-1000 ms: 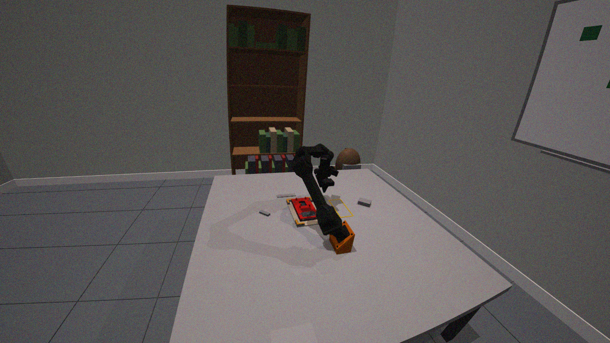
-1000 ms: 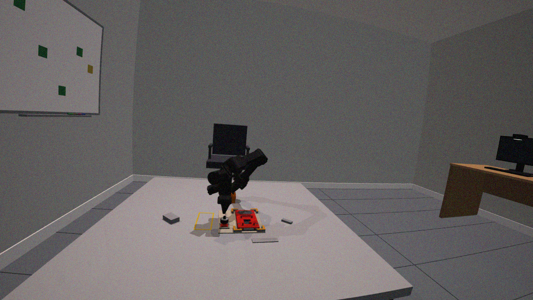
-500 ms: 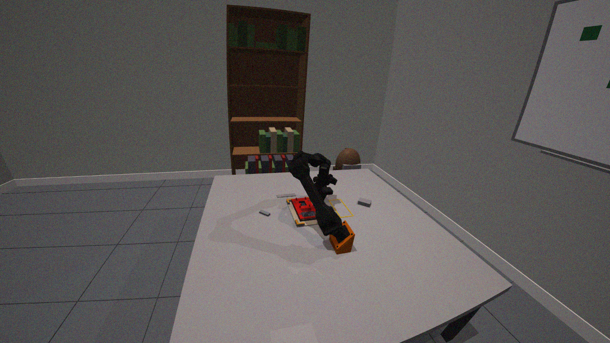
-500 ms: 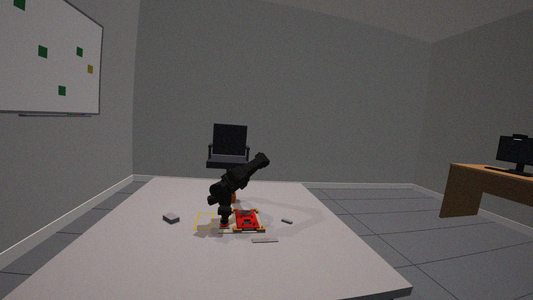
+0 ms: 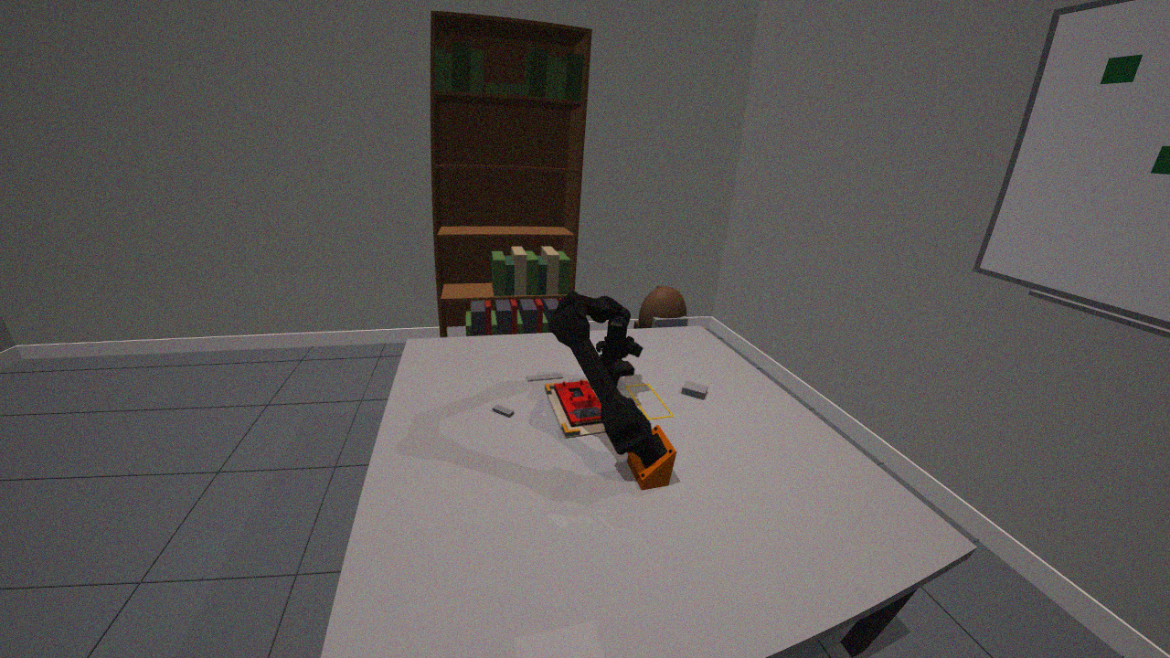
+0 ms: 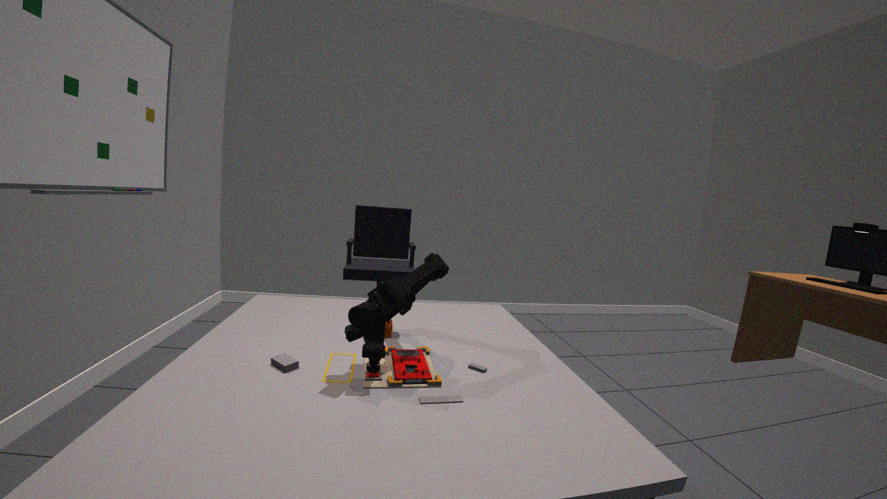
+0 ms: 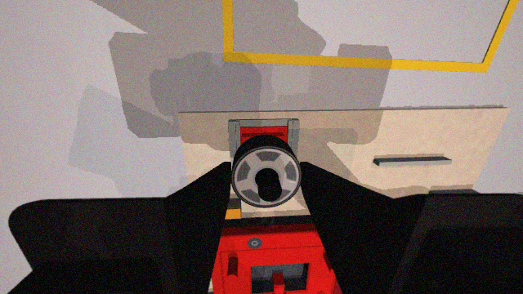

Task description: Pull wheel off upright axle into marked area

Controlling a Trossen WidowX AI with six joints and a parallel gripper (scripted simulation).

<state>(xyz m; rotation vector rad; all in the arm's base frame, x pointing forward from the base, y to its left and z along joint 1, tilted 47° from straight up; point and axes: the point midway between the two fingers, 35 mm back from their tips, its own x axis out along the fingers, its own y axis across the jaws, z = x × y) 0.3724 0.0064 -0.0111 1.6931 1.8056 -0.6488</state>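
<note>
Grey table (image 7: 49, 61) under the wrist view; left finger (image 7: 196, 204) meets the wheel (image 7: 266, 171) rim, right finger (image 7: 339, 204) meets the other side. Gripper (image 7: 266, 180) is part closed on the wheel, which sits on its upright axle (image 7: 267, 189) over the tan board (image 7: 429, 131). Yellow marked area (image 7: 351, 62) lies just beyond. Risks, as I judge them: a tilted pull could bind the wheel on the axle, a light pinch could slip off the round rim, and the red fixture (image 7: 270, 253) below could get knocked.
</note>
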